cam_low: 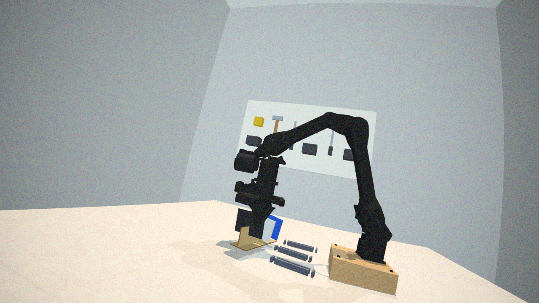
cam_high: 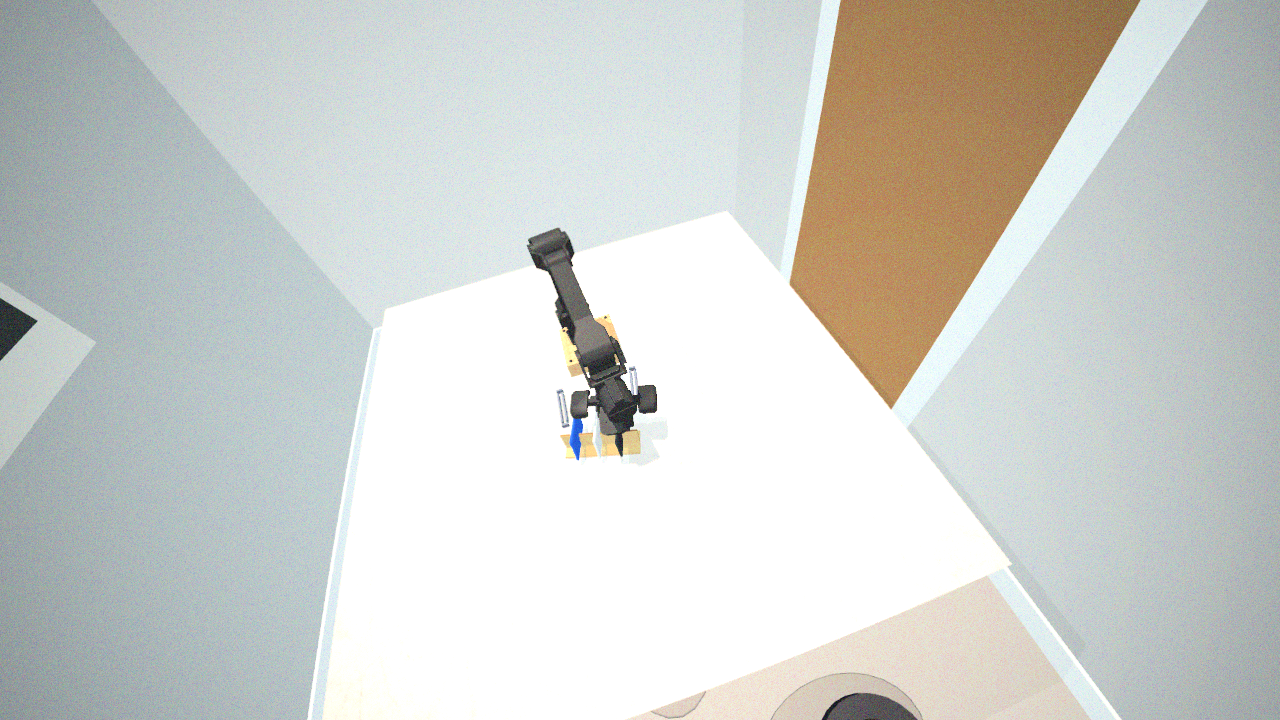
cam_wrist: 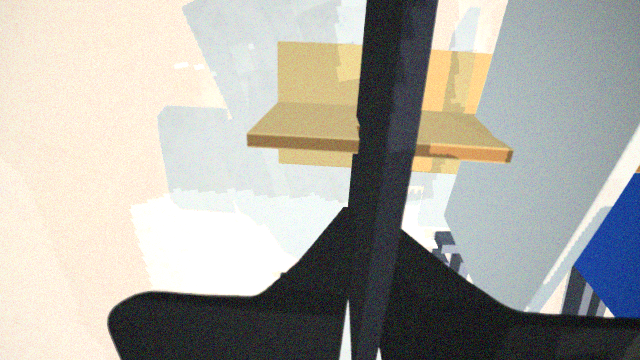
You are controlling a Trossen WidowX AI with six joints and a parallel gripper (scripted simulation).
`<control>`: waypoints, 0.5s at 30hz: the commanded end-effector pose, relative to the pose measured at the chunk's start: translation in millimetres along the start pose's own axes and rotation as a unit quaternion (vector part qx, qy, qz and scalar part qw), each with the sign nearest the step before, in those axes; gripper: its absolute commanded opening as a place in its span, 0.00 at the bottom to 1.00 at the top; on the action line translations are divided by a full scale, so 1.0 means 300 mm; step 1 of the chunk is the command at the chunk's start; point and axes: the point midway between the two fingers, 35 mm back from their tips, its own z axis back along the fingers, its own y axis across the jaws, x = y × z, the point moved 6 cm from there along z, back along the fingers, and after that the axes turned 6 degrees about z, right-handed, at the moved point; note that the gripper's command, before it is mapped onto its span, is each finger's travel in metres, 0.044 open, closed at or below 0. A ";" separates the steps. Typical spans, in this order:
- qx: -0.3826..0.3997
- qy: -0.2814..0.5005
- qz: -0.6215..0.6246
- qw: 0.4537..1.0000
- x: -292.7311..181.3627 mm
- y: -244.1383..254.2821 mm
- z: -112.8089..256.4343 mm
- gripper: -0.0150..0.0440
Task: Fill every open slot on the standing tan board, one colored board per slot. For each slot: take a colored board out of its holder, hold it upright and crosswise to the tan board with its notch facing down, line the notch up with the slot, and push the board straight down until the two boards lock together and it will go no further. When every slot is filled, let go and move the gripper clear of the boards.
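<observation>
Top view, arm (cam_high: pixel 570 291) (cam_low: pixel 364 166): reaching from its wooden base (cam_high: pixel 574 368) (cam_low: pixel 361 278), hiding most of the black board.
Holders, from above: two showing, one (cam_high: pixel 563 408) (cam_low: pixel 300 245) beside the arm, another (cam_high: pixel 633 380) (cam_low: pixel 292 266) partly behind the gripper (cam_high: pixel 618 433) (cam_low: pixel 256 234) (cam_wrist: pixel 373 220).
Tan board (cam_high: pixel 631 441) (cam_low: pixel 244 236) (cam_wrist: pixel 312 120), from above: carrying blue board (cam_high: pixel 575 440) (cam_low: pixel 278 229) (cam_wrist: pixel 612 250) and pale gray board (cam_high: pixel 597 438) (cam_low: pixel 268 230) (cam_wrist: pixel 525 125) crosswise.
Exterior view, holders: three lying in a row, the middle one (cam_low: pixel 292 253) showing too; all sitting empty.
Black board (cam_high: pixel 619 444) (cam_low: pixel 243 219) (cam_wrist: pixel 390 150), from the side: standing upright, overlapping the tan board's upper part; full seating hard to tell.
Wall panel (cam_low: pixel 367 120): displaying tool shapes behind the arm.
Wrist view, gripper: pinching the black board, fingers pressing either side.
Black board, up close: running crosswise over the tan board's top edge at its slot, notch itself hidden.
Gray and blue boards, up close: leaning across the frame's right side, holder parts peeking out below.
</observation>
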 end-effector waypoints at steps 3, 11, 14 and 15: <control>-0.003 0.001 0.002 1.000 0.000 -0.002 -0.016 0.25; -0.003 0.001 0.002 1.000 0.000 -0.002 -0.031 0.25; -0.003 0.001 0.002 1.000 0.000 -0.002 -0.037 0.25; -0.003 0.001 0.002 1.000 0.000 -0.002 -0.039 0.25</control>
